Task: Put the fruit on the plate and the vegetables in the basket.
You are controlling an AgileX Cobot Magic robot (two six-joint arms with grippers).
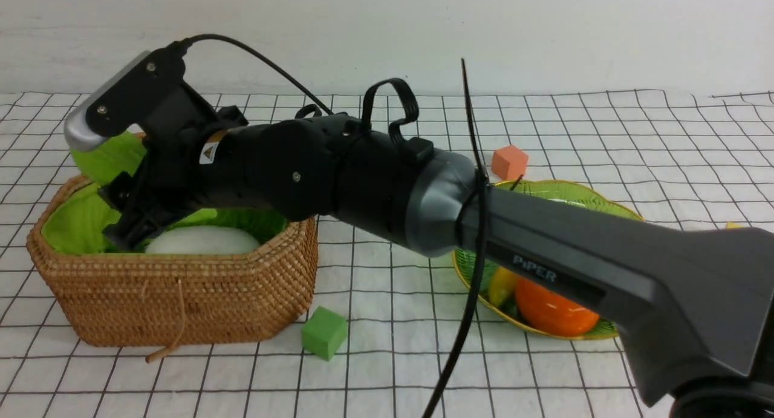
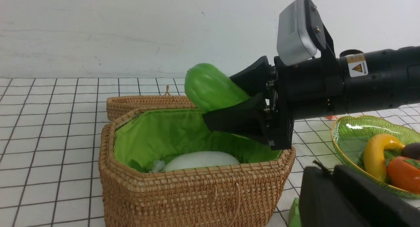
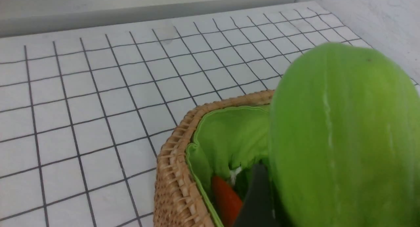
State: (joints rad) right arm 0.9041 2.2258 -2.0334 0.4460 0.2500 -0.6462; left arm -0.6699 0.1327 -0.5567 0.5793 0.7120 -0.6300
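R jaws (image 2: 226,99) were opening around the light-green gourd (image 2: 213,87), in upper ctr of the L wrist frame, above the open rattan basket (image 2: 197,187). Its long axis ran obliquely, outer end angled up and out from the jaws; the drop looked to be straight down, beside the white radish (image 2: 201,160). R arm was the nearer one, reaching over from the right of the front frame; L jaws were shut, their tips hard to place.

Hidden: gourd's inner end, partly, behind the jaws; most of the orange carrot (image 3: 226,199), cut off low in the R wrist frame; radish's lower part, behind the basket wall.
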